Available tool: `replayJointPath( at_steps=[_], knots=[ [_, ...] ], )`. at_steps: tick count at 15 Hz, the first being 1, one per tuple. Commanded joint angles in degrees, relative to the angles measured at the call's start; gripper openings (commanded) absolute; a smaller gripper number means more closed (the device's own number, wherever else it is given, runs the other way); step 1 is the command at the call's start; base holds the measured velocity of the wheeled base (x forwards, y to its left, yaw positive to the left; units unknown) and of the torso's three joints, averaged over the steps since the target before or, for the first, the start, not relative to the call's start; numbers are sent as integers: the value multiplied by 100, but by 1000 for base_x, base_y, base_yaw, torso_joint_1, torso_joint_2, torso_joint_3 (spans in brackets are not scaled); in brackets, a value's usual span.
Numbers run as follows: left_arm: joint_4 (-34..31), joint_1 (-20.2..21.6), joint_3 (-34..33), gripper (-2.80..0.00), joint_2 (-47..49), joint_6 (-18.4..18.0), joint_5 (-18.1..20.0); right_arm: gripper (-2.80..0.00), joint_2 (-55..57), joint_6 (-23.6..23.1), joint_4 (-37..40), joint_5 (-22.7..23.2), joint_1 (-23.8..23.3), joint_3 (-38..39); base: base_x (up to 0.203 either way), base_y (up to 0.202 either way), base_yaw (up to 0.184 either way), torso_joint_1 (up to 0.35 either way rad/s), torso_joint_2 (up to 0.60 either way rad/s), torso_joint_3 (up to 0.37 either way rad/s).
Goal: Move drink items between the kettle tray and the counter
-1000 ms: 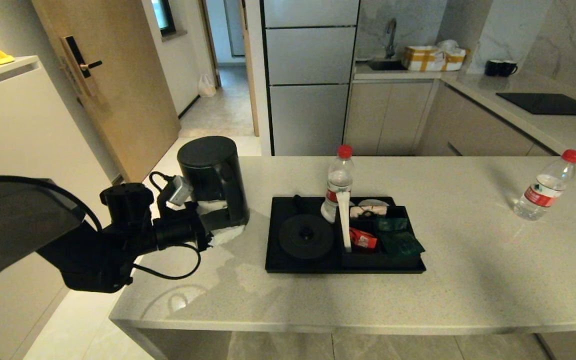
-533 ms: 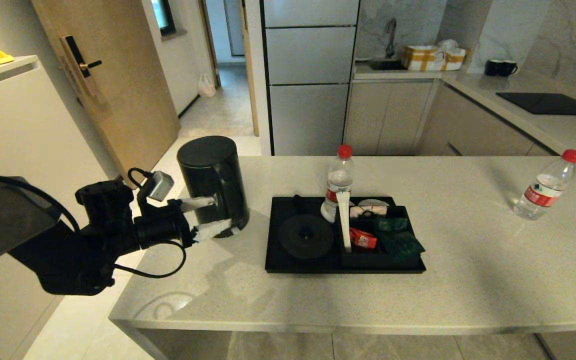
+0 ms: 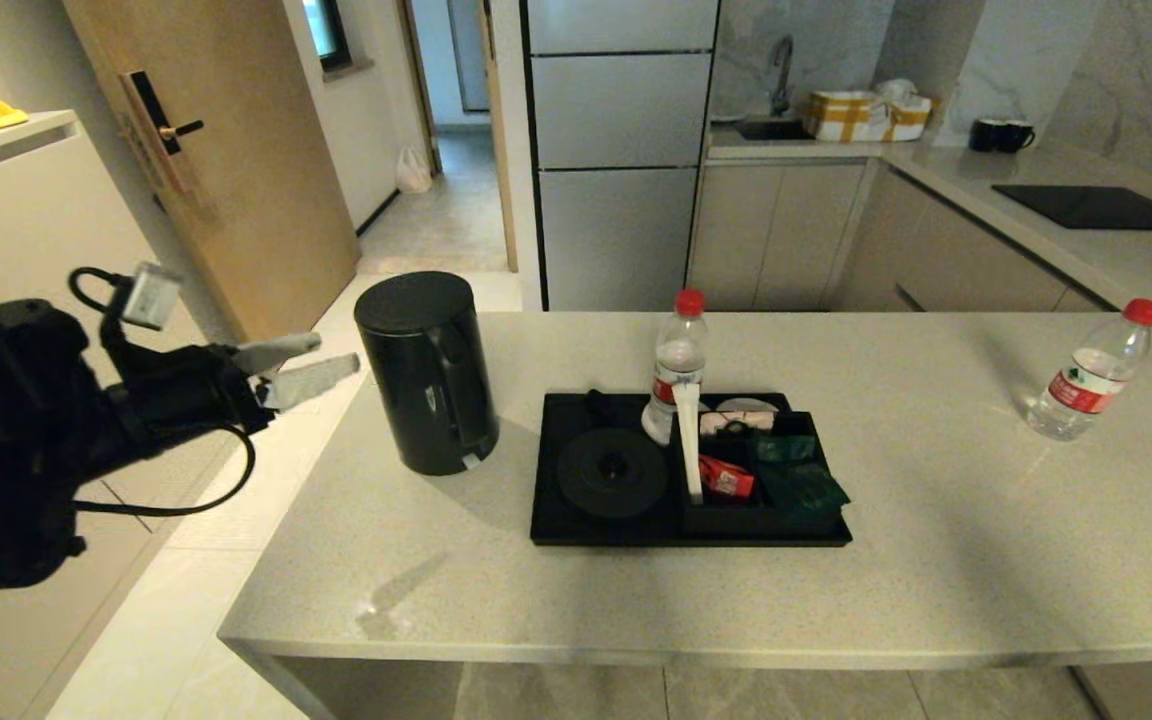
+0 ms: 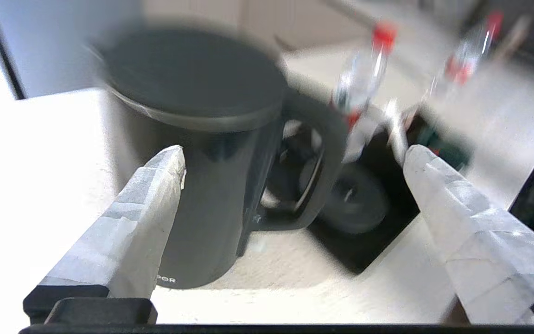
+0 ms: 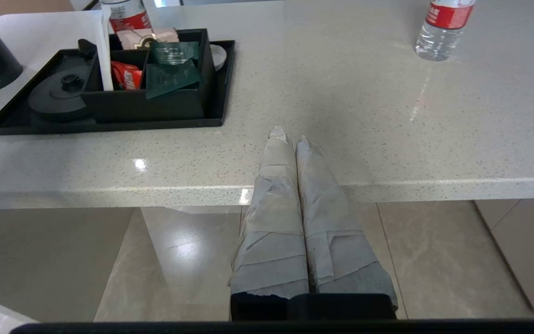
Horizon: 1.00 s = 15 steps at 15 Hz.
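left gripper (image 3: 308,363): raised, fingers spread, empty | right gripper (image 5: 290,137): low, fingers pressed together

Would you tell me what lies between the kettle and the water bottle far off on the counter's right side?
In the head view, the kettle tray lies between the kettle and that bottle, then bare counter.

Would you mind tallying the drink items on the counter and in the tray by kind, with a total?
Water bottles: 2, one in the kettle tray at, one on the counter at
Kettle: 1, on the counter
Dark green packets: 2, at and, in the sachet box
Red sachet: 1
Pink sachet: 1
Total: 7
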<state>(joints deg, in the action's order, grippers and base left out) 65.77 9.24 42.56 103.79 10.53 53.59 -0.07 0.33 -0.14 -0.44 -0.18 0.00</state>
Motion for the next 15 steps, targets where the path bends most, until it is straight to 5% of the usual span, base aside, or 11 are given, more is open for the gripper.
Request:
replayJointPath(
  at_steps=[1,2,7,10,13,15],
  knots=[
    [-355,373,-19,0,-1179,707,33,-280,-1,2,-4,0,1,0,0,0,0,0,0,0],
    [-940,483,37,-280,-1555,844,19,-280,-1,2,-4,0,1,0,0,0,0,0,0,0],
    [-5697,659,1424,-280,-3557,1918,-266,-280,-9,2,3,0,1,0,0,0,0,0,0,0],
    [-8376,687,2657,-280,-4412,2158,-492,-280,-1,2,-4,0,1,0,0,0,0,0,0,0],
    [-10707,698,3855,-280,-5258,1978,-1062,-280,-1,2,-4,0,1,0,0,0,0,0,0,0],
    [-11927,693,4076,-280,-6117,1282,-1666,-280,-1,2,-4,0,1,0,0,0,0,0,0,0]
  ],
)
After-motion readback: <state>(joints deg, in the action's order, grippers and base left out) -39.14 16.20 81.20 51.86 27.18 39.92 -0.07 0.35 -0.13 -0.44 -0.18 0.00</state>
